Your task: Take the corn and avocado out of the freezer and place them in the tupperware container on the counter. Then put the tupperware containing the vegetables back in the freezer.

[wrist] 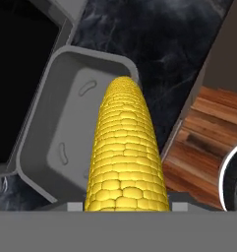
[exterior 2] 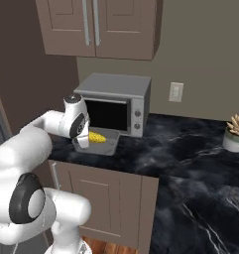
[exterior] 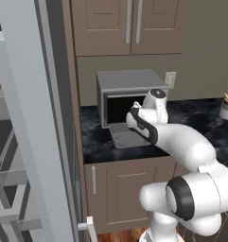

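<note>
The corn, a bright yellow cob, sits lengthwise between the fingers of my gripper, which is shut on it. It hangs over the grey tupperware container, its tip pointing at the far rim; I cannot tell whether it touches the tray floor. From the right base, the corn lies just over the tupperware container on the black counter, with the gripper at its left end. The freezer stands open at the left. The avocado is out of view.
A grey microwave with its door shut stands right behind the tray. A small potted plant is far right on the counter. Wooden wall cabinets hang above. The counter edge drops to the wood floor beside the tray.
</note>
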Motion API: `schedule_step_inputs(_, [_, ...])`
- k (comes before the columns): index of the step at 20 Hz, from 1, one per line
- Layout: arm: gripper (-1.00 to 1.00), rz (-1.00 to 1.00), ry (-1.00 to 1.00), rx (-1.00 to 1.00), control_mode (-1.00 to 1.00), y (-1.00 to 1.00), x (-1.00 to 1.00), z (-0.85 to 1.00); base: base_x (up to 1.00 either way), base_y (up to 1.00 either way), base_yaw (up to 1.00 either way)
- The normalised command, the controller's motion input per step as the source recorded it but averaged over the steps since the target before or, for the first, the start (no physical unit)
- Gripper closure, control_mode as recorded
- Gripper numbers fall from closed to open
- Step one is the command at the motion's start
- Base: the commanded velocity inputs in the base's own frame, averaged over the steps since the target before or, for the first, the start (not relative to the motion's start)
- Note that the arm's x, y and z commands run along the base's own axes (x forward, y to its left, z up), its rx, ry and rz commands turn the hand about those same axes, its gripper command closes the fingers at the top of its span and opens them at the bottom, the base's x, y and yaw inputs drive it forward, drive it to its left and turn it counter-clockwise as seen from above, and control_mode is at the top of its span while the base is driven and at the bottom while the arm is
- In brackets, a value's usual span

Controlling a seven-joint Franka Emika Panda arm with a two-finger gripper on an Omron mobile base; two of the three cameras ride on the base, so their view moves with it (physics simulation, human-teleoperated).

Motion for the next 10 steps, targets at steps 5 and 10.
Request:
schedule_step_inputs(5, [1.00, 0.00, 0.01, 0.03, -1.00, 0.01, 0.42, -0.13, 0.00, 0.00, 0.00])
schedule_step_inputs(10, [1.00, 0.00, 0.03, 0.02, -1.00, 0.07, 0.35, -0.26, 0.00, 0.00, 0.00])
